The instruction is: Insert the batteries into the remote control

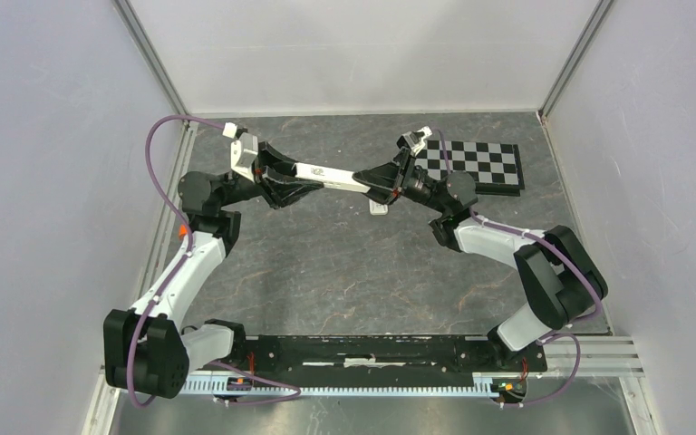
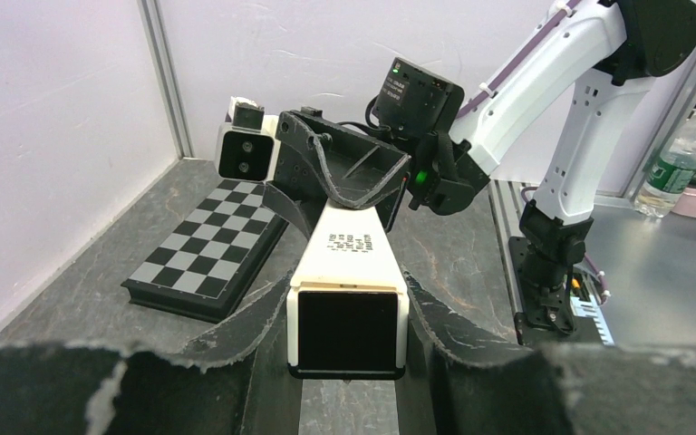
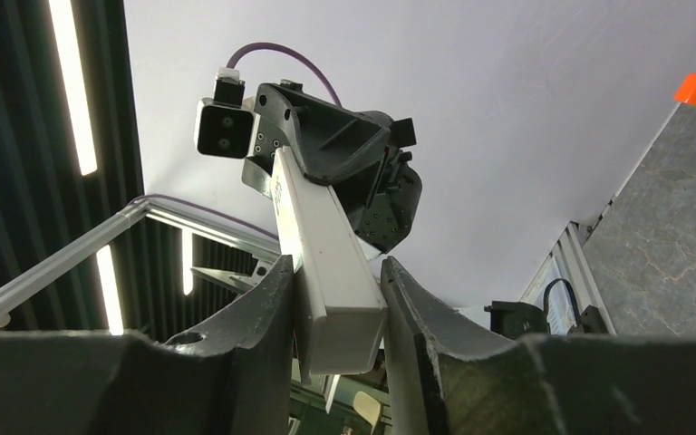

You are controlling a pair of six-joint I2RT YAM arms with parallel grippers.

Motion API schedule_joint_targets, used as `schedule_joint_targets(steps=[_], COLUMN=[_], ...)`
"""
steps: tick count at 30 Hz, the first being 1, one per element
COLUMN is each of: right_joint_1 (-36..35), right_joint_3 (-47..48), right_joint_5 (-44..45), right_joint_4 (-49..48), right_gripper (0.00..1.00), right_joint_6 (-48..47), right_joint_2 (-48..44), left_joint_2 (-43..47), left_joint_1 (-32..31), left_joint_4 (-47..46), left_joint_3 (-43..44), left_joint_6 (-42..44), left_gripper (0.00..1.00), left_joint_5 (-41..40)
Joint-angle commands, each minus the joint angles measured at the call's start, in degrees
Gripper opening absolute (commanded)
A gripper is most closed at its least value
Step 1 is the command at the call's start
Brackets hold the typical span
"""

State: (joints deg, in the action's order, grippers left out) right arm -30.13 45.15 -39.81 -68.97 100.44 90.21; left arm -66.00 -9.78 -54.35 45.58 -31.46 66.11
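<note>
I saw two arms meeting over the dark stone-patterned table (image 1: 326, 272), with one pincer on each.

There was one long white bar (image 1: 331, 175), held off the table and spanning the gap between the two pincers. The left pincer (image 2: 347, 308) was clamped on one end of it, a black finger pressed against each side. That end faced the left wrist camera and showed one dark square face. One block of small printed text lay on the bar's upper side, further out towards the right pincer. The right pincer (image 3: 338, 299) was closed on the other end, its two fingers hard against the bar's sides.

Directly below the right pincer, on the table, I saw one small white piece with a greyish patch. I took it for the remote control (image 1: 378, 207), but most of it was hidden under the pincer and I could not be sure. I could not make out any batteries.

One black-and-white checkerboard (image 1: 480, 165) lay flat on the table. It sat just beside the right pincer's wrist, on the side away from the left pincer. One clear plastic bottle (image 2: 680, 159) with a green label stood well beyond the right arm, off the table.
</note>
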Motion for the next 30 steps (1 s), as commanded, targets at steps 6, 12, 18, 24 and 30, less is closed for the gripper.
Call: schedule_joint_targets(steps=[6, 12, 18, 24, 30], right_joint_1=[2.18, 2.95, 4.04, 4.24, 4.27], right_joint_3=[-2.63, -2.06, -1.61, -1.75, -1.76], right_joint_5=[0.01, 0.07, 0.86, 1.12, 2.79], right_joint_4=[7.24, 12.41, 19.10, 16.09, 13.75], right_gripper=[0.38, 0.45, 0.46, 0.42, 0.63], right_joint_6=[-7.55, -11.40, -16.22, -15.47, -14.39], right_joint_2=[-1.45, -2.59, -4.45, -5.00, -6.06], left_joint_2=[1.84, 2.01, 2.72, 3.04, 3.55], left_joint_1=[1.56, 1.70, 1.68, 1.70, 1.68], left_joint_4=[-3.87, -3.07, -0.34, 1.82, 8.40], left_joint_3=[1.70, 2.47, 2.88, 2.89, 2.92], left_joint_6=[-2.50, -2.45, -0.07, 1.53, 6.44], left_gripper=[0.02, 0.02, 0.02, 0.02, 0.02], left_joint_5=[-4.62, -4.50, -5.06, -4.53, -2.91])
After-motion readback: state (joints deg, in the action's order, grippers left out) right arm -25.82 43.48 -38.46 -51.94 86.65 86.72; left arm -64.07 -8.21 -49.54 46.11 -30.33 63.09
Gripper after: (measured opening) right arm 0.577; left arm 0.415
